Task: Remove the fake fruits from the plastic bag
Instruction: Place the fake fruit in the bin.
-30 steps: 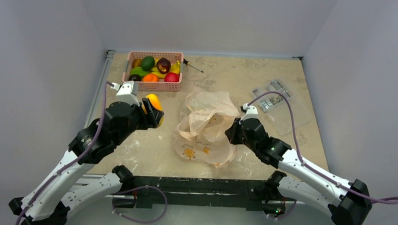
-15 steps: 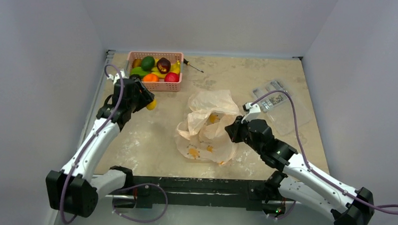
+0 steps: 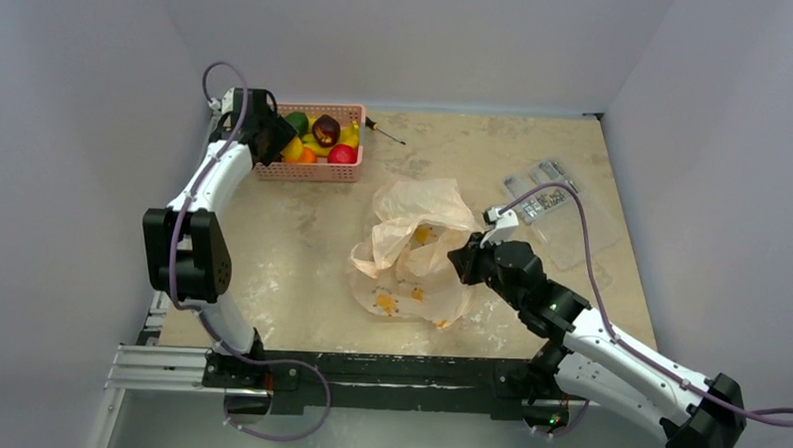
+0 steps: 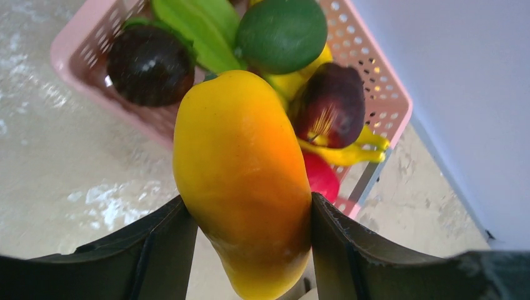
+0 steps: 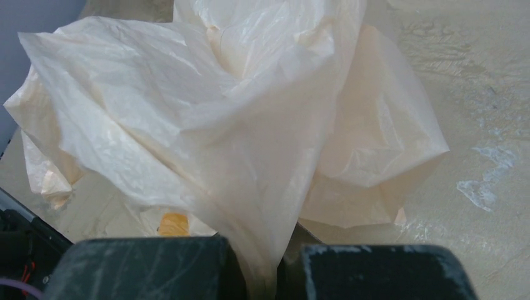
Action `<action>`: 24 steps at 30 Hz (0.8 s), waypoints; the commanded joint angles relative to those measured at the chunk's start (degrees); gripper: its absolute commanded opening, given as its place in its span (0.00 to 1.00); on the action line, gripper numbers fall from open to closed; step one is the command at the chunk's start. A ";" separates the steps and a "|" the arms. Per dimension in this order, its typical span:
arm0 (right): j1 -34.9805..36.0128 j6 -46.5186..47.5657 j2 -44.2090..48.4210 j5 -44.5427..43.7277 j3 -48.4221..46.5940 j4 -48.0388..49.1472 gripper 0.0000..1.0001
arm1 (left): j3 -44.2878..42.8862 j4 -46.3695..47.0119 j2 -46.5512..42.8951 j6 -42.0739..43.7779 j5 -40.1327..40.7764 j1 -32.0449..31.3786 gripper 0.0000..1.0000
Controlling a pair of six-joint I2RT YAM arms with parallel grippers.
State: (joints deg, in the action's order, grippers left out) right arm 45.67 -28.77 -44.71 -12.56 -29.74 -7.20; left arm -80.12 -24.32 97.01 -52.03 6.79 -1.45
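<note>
The pale surface (image 3: 302, 261) is carrying the plastic bag (image 3: 412, 249) at its centre in the overhead view, crumpled and partly lifted, with the pink basket (image 3: 325, 172) sitting out at about 11 o'clock. The right fingers (image 5: 137, 269) are pressing together on a fold of the bag's thin film at its 3 o'clock edge. Whether any fruit is lying inside I cannot tell — only orange marks are showing through. The left fingers (image 4: 156, 250) are clamping a yellow-orange fake fruit (image 4: 244, 181) by its lower half, hovering at the basket's 9 o'clock side above the dark maroon fruit (image 4: 331, 103) and the others heaped there. To my eye, the smooth, rounded fruit is risking a slip from the grip, or — if released onto that heap — a roll over the low rim onto the surface. The film could slide out or tear under a hard pull from the right arm.
</note>
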 commanded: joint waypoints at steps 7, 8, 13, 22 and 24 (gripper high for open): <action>-0.23 1.80 2.34 -2.90 0.98 3.38 0.00 | -17.79 -9.14 14.22 -7.52 2.26 1.45 0.00; -0.23 1.67 2.42 -2.88 0.97 3.35 0.00 | -18.40 -9.20 14.84 -7.85 2.16 1.45 0.02; -0.23 1.49 3.33 -3.23 0.88 2.75 0.00 | -21.86 -12.23 18.43 -8.61 0.64 1.45 0.20; -0.23 0.79 4.37 -3.55 0.87 1.58 0.00 | -25.15 -15.28 21.41 -8.13 -0.88 3.39 0.90; -0.23 0.53 4.46 -3.38 0.76 1.46 0.00 | -25.18 -15.01 20.35 -7.04 -1.54 3.39 1.00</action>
State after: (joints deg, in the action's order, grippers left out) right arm 45.67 -28.03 -41.10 -14.46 -28.67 -6.42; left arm -102.45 -37.69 118.63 -59.86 6.55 1.21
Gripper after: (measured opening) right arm 0.005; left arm 0.929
